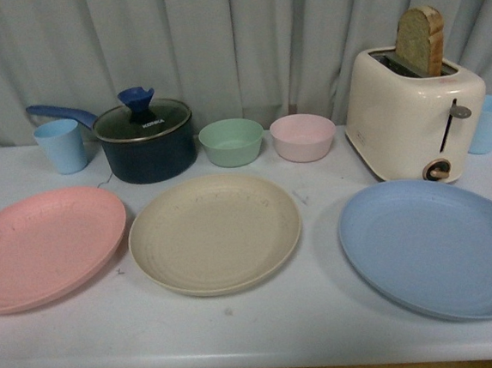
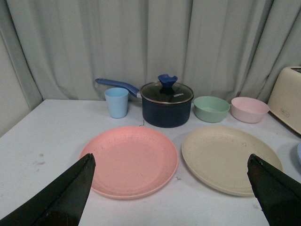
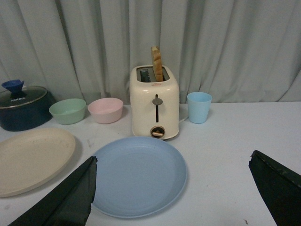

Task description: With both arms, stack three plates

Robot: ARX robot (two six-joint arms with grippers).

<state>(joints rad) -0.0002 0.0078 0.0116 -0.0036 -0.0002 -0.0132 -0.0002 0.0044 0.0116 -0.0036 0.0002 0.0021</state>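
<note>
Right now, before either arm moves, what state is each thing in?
pink plate, lying flat, unstacked, empty
beige plate, lying flat, unstacked, empty
blue plate, lying flat, unstacked, empty
saucepan, lid on
toaster, bread slice sticking up
green bowl, upright
pink bowl, upright
left fingers, open, holding nothing
right fingers, open, holding nothing

Kitchen-like tabletop: toaster (image 1: 415, 113), saucepan (image 1: 146, 141), curtain (image 1: 216, 40) behind

We see three plates in a row on the white table (image 1: 266, 320): the pink plate (image 1: 45, 246) at the left, the cream plate (image 1: 215, 232) just beside it, and the blue plate (image 1: 437, 247) apart at the right. None is stacked. Behind them stand one blue cup (image 1: 62, 146), a lidded pot (image 1: 146, 141), a green bowl (image 1: 232, 142), a pink bowl (image 1: 302, 137), a toaster (image 1: 414, 113) holding bread (image 1: 420, 39), and another blue cup (image 1: 491, 124).
</note>
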